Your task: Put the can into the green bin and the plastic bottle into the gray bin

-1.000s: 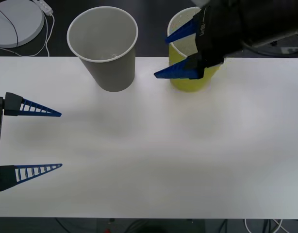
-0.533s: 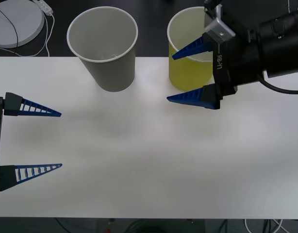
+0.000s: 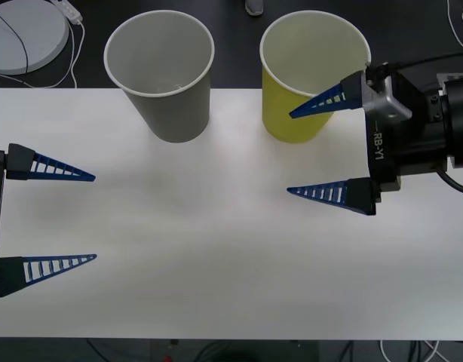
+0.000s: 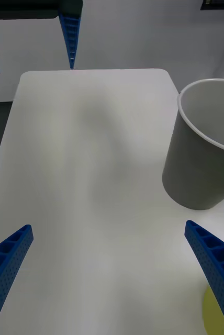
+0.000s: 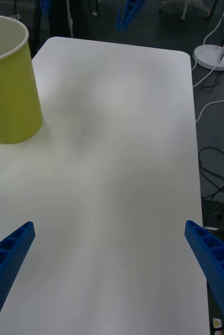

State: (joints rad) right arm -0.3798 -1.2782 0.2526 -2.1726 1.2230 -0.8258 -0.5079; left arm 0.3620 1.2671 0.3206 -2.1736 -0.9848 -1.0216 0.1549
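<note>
On the table (image 3: 231, 256), front view: 2 bins, both upright, mouths up. Gray bin (image 3: 165, 83) left, green bin (image 3: 307, 75) right. Right gripper (image 3: 314, 154) empty, fingers wide apart, beside green bin. Left gripper (image 3: 94, 217) spread wide at left edge. R wrist: 1 gray bin. L wrist: 1 green bin.

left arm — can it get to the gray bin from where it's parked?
Probably yes. The left claw is open at the table's left edge, and only bare table lies between it and the gray bin. The right claw is over by the green bin.
</note>
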